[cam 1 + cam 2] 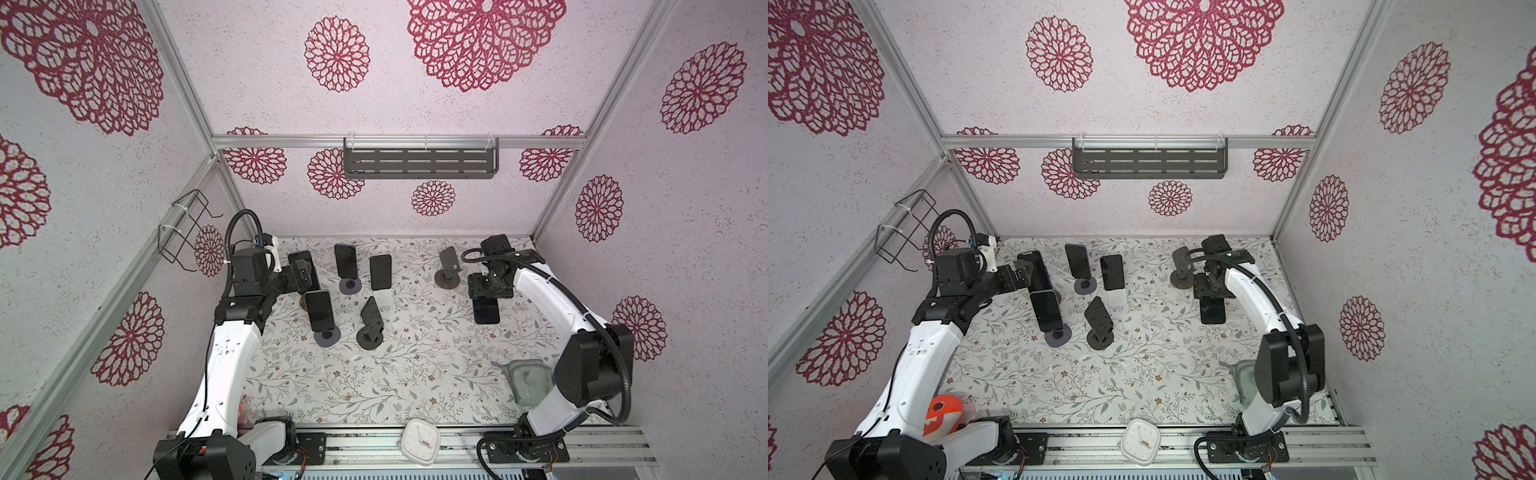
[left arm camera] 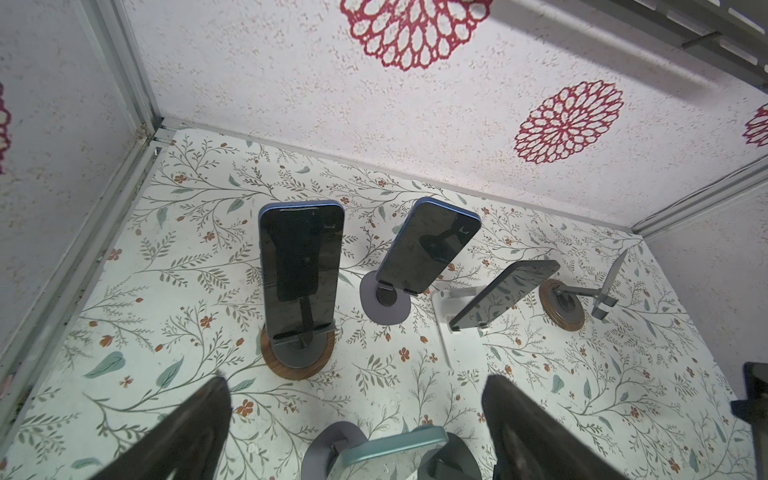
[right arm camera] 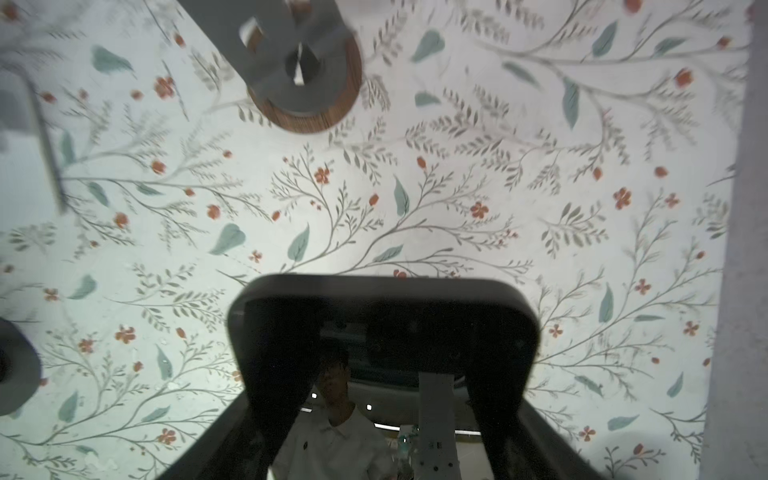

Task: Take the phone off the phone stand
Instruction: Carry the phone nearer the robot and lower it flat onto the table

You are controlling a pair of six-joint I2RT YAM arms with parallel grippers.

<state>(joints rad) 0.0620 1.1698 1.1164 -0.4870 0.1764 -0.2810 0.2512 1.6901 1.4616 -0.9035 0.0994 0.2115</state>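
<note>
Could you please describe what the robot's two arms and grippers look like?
The left arm and right arm have glossy white shells with boxy black joint housings. A black corrugated cable loops along each. The left gripper and right gripper have matte black, tapering fingers.

Left black parallel gripper [image 2: 355,384]: jaws fully apart. Right black parallel gripper [image 3: 384,316]: pointed down, clamped across slim black phone [image 1: 486,311].
</note>
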